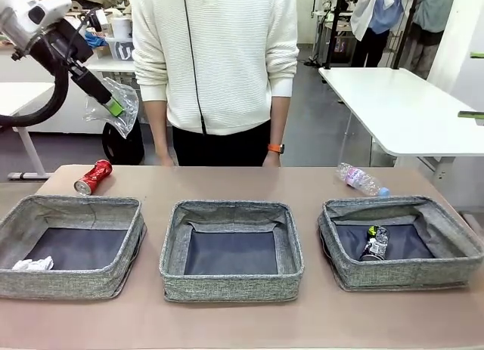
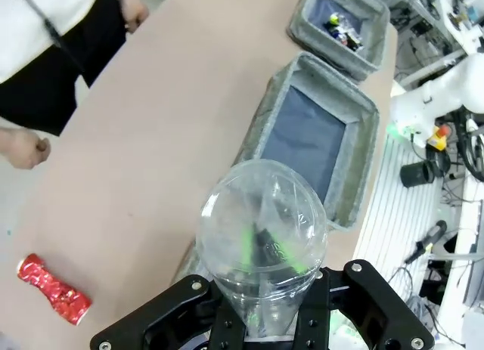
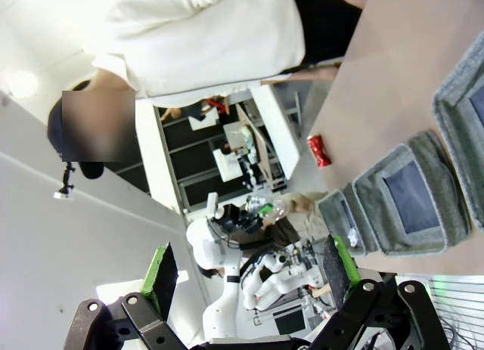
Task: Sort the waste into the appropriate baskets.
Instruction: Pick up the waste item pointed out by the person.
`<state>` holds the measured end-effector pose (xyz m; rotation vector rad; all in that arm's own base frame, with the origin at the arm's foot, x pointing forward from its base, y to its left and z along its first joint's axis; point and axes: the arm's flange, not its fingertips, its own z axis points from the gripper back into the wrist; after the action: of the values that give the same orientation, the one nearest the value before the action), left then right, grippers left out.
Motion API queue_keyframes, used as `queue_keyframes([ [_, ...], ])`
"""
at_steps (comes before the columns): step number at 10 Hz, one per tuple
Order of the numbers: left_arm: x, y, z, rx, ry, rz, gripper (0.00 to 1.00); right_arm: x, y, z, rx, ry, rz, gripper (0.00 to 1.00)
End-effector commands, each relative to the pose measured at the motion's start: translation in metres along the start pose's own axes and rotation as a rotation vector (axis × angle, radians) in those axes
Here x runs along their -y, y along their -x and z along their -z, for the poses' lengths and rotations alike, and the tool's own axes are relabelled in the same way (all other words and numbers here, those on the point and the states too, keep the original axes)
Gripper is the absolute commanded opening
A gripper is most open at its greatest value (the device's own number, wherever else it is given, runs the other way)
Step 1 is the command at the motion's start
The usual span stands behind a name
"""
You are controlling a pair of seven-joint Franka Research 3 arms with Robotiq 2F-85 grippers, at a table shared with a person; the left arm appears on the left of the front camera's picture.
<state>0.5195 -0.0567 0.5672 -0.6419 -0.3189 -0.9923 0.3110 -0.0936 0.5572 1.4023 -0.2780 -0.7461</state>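
My left gripper [image 1: 113,106] hangs high over the table's far left corner, shut on a clear plastic cup [image 1: 115,112]. In the left wrist view the cup [image 2: 257,202] covers the gripper [image 2: 266,248], whose green pads show through it. A crushed red can [image 1: 93,177] lies on the table behind the left basket [image 1: 76,205], which holds a crumpled paper ball [image 1: 32,264]. The middle basket [image 1: 231,209] has nothing in it. A dark crushed can [image 1: 374,244] lies in the right basket [image 1: 393,205]. A clear bottle with a blue cap [image 1: 361,179] lies behind it. My right gripper [image 3: 249,268] is open, holding nothing.
A person in a white sweater [image 1: 215,55] stands at the far edge, a hand [image 2: 23,147] near the table. Bare tabletop runs between the baskets and the far edge. A white table [image 1: 408,108] stands at the back right.
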Motion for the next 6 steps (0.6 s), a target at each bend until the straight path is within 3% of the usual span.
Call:
queue_keyframes([
  [1, 0.022, -0.031, 0.011, -0.045, 0.004, -0.23, 0.05, -0.002, -0.002, 0.002, -0.005, -0.025, -0.021, 1.0],
  [2, 0.05, -0.067, 0.012, -0.169, -0.055, -0.397, 0.05, -0.002, -0.002, 0.002, -0.005, -0.025, -0.021, 1.0],
  [3, 0.079, -0.107, 0.016, -0.315, -0.085, -0.477, 0.05, -0.002, -0.002, 0.002, -0.005, -0.025, -0.021, 1.0],
  [4, 0.096, -0.138, 0.021, -0.421, -0.107, -0.508, 0.05, -0.002, -0.002, 0.002, -0.005, -0.025, -0.021, 1.0],
  [6, 0.111, -0.178, 0.033, -0.626, -0.184, -0.701, 0.05, -0.002, -0.002, 0.002, -0.005, -0.025, -0.021, 1.0],
])
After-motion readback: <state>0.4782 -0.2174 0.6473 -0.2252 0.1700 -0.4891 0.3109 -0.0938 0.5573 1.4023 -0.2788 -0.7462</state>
